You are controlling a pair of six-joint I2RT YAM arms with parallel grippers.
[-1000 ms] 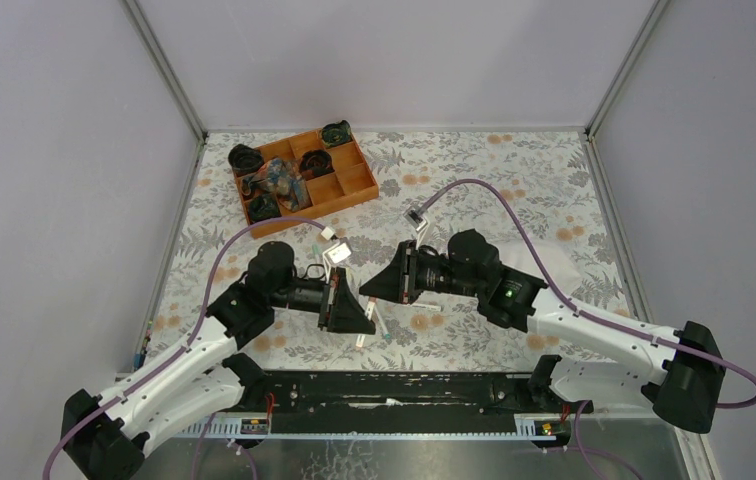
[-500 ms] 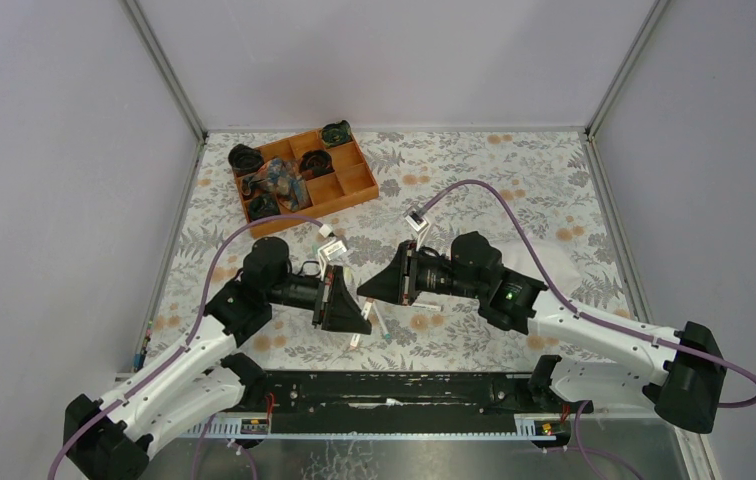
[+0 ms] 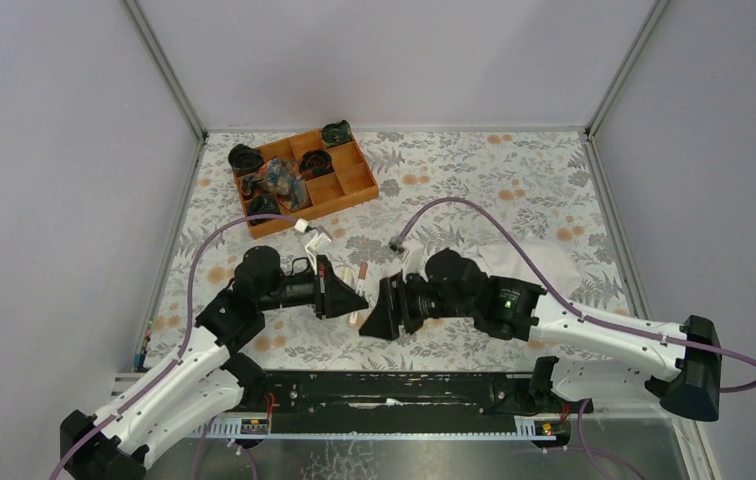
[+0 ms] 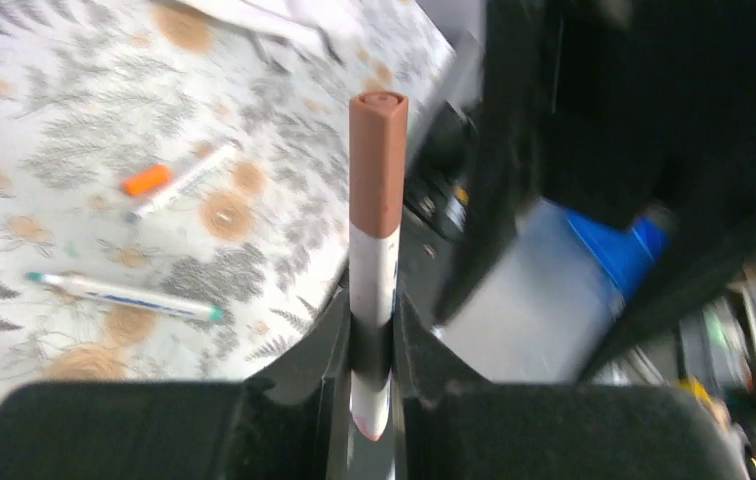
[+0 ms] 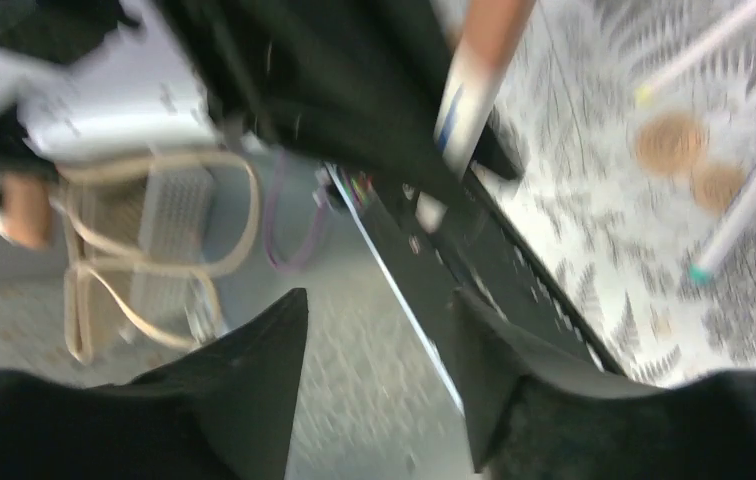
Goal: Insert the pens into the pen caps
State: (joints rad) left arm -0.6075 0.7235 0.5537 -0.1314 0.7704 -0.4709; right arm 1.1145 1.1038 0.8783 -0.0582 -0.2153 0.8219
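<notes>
Right wrist view is badly blurred; the right gripper [image 5: 377, 305] shows its fingers apart with nothing between them. The left gripper [image 4: 372, 335] is clamped on an upright white pen [image 4: 373, 265] wearing a brown cap [image 4: 377, 160]. Two more pens [image 4: 124, 296] lie on the flowered cloth [image 4: 54, 120] beyond. At the far left, an orange tray [image 3: 339, 203] holds dark round items [image 3: 316, 160], too small to identify.

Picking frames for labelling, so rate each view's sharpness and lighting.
Top external: sharp, evenly lit, no glare. Left wrist: the capped pen clamped in the left gripper is fairly crisp, the table behind it is soft, and the right side is smeared. Right wrist: blurred throughout, and the right gripper reads only as dark shapes.
</notes>
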